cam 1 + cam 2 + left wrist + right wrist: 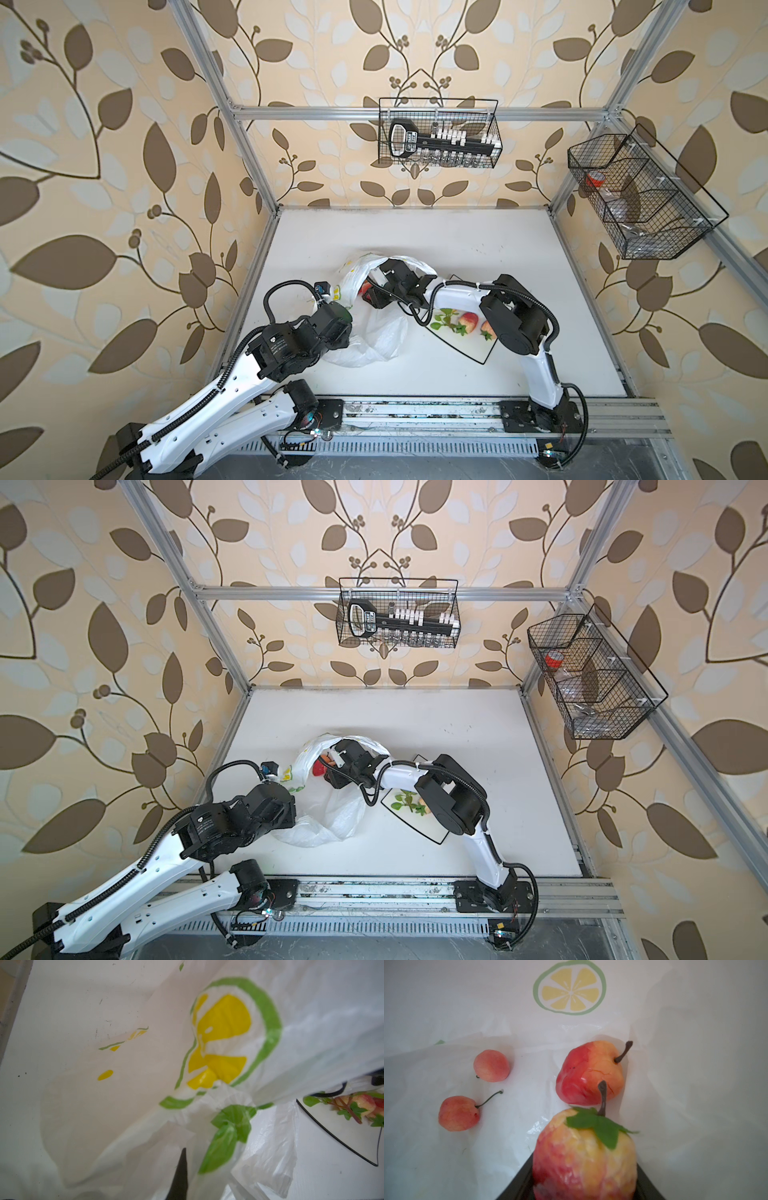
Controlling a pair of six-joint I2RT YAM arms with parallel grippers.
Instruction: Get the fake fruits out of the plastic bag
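Note:
The plastic bag [376, 332] lies crumpled at mid-table in both top views, mouth lifted. My left gripper [331, 297] is shut on its printed edge; in the left wrist view one dark finger [181, 1174] shows against bunched film [220, 1047]. My right gripper [372, 293] reaches into the bag mouth [332, 746]. In the right wrist view it [584, 1159] is shut on a red-and-yellow fake fruit [583, 1147] with a green leaf. Three fake fruits lie loose inside: a stemmed one [589, 1073] and two small pinkish ones [491, 1065], [458, 1113].
A square white plate [478, 353] with a black rim sits right of the bag, under the right arm, holding a green sprig [446, 322], a peach [468, 322] and a strawberry [487, 330]. Wire baskets hang on the back wall [438, 133] and the right wall [640, 195].

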